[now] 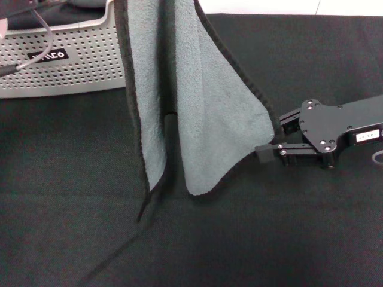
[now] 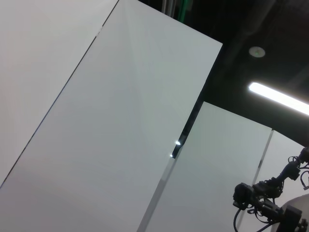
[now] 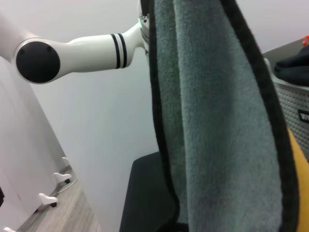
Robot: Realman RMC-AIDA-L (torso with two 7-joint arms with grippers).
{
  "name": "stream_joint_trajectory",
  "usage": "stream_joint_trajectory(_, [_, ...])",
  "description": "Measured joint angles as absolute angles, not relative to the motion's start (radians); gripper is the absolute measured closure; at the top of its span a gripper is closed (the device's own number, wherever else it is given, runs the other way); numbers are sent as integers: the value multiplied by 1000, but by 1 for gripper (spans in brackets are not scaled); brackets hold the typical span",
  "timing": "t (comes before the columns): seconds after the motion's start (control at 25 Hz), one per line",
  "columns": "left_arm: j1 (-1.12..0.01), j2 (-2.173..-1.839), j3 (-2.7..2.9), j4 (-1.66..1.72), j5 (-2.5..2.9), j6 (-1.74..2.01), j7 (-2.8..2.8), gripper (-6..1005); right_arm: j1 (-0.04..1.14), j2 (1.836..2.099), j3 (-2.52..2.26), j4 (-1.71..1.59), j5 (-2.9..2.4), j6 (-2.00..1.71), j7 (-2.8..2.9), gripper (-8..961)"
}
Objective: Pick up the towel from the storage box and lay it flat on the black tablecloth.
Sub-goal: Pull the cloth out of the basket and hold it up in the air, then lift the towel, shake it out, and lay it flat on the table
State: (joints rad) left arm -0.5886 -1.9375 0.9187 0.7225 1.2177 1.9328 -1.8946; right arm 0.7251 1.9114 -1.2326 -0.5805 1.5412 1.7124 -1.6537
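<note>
The towel (image 1: 203,101) hangs in folds above the black tablecloth (image 1: 311,239), beside the storage box (image 1: 72,66), held from above, out of view. The right claw (image 1: 270,139) is closing on its lower corner. Soft, light and limp, it looks best gripped at its black-edged corners.

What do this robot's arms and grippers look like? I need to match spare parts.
In the head view, the right gripper is matte black and angular, with silver screw heads, a small white label and a thin cable behind it. In the right wrist view, the left arm is a glossy white tube with two black rings and a round black joint cap.
</note>
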Motion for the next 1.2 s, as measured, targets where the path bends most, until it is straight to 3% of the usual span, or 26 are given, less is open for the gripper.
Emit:
stream_joint_trajectory(0.88, [-577, -1935, 895, 721, 1224, 1933, -1894, 985, 670, 1906, -1143, -633, 1532, 1694, -1660, 759])
stream_joint_trajectory(1.12, [-572, -1936, 894, 721, 1225, 1933, -1894, 985, 663, 1907, -1105, -634, 1534, 1698, -1661, 877])
stream_joint_trajectory(1.2, [-571, -1936, 894, 721, 1226, 1933, -1894, 985, 658, 1907, -1103, -635, 1534, 1698, -1664, 876])
